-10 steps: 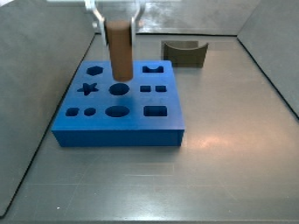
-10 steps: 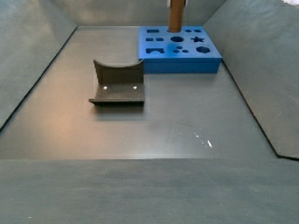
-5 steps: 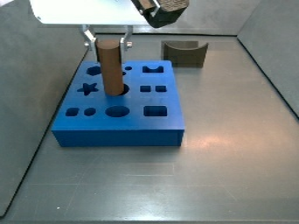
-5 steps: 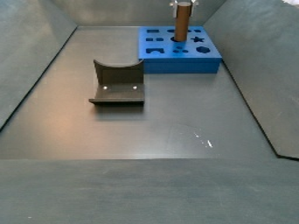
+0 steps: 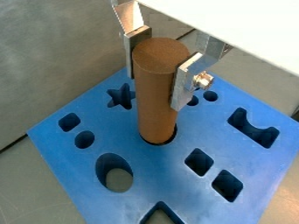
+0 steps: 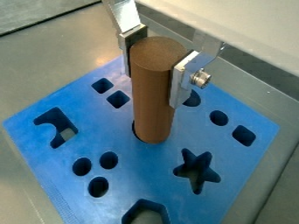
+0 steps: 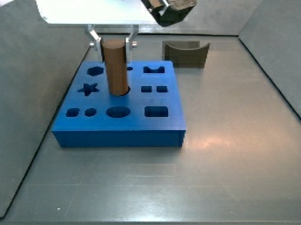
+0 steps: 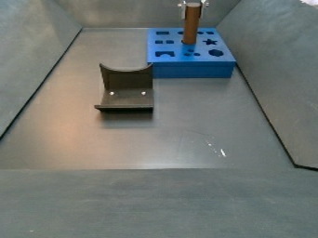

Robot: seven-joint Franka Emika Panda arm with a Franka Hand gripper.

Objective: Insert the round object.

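Note:
The round object (image 5: 158, 96), a tall brown wooden cylinder peg, stands upright with its lower end slightly off-centre over the round hole at the middle of the blue block (image 5: 163, 175). My gripper (image 5: 158, 66) is above the block, its silver fingers (image 5: 184, 80) pressed on either side of the peg's top. Both wrist views show this: peg (image 6: 152, 96), gripper (image 6: 156, 63), block (image 6: 117, 131). In both side views the peg (image 7: 115, 66) (image 8: 191, 26) rises from the block (image 7: 118, 132) (image 8: 192, 67) with the gripper (image 7: 114, 39) (image 8: 192, 7) at its top.
The block has other cut-outs: a star (image 6: 195, 168), an arch (image 6: 49, 127), squares and circles. A dark brownish arch-shaped block (image 7: 186, 53) (image 8: 125, 88) lies on the grey floor away from the blue block. Grey walls enclose the floor.
Over the last second the gripper lowered the peg until its lower end reached the top of the round hole. In the last half second it has shifted slightly sideways over the hole.

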